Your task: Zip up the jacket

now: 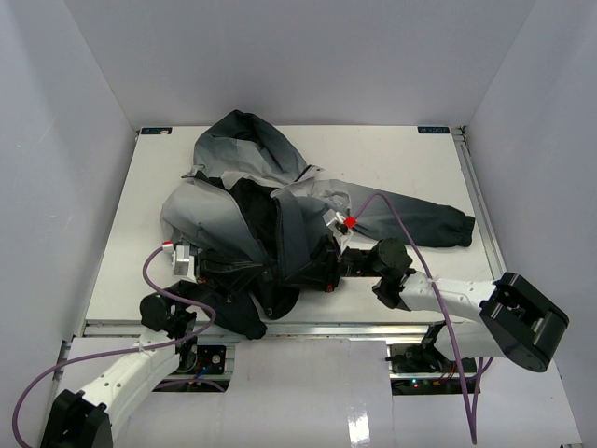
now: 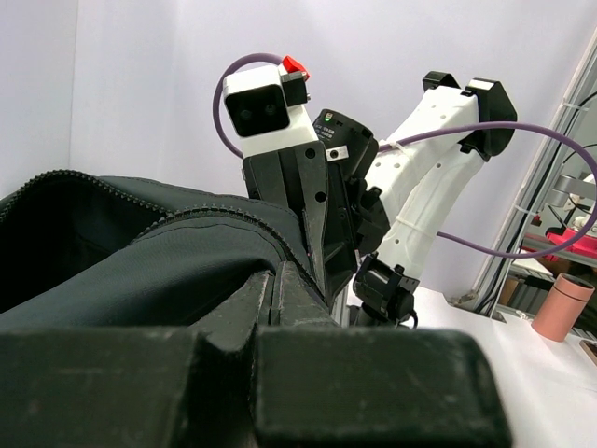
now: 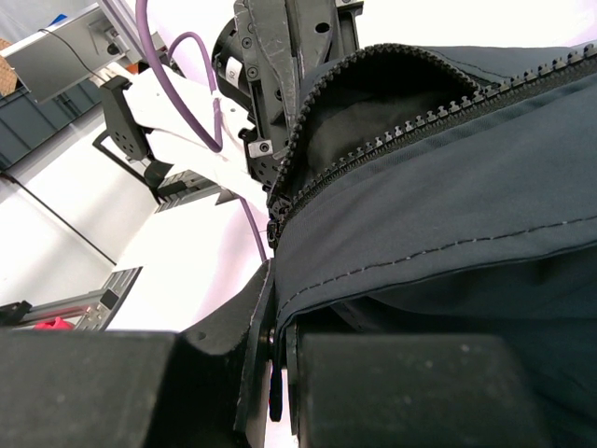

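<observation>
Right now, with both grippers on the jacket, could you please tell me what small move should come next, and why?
Probably ease the right gripper away from the left gripper to tauten the jacket. Both are shut on dark fabric, facing each other closely, and the zipper teeth bow apart in slack curves, meeting only near the left gripper.

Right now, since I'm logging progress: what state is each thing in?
jacket: crumpled, front open
zipper: undone, teeth rows apart
left claw: shut on jacket
right claw: shut on jacket
</observation>
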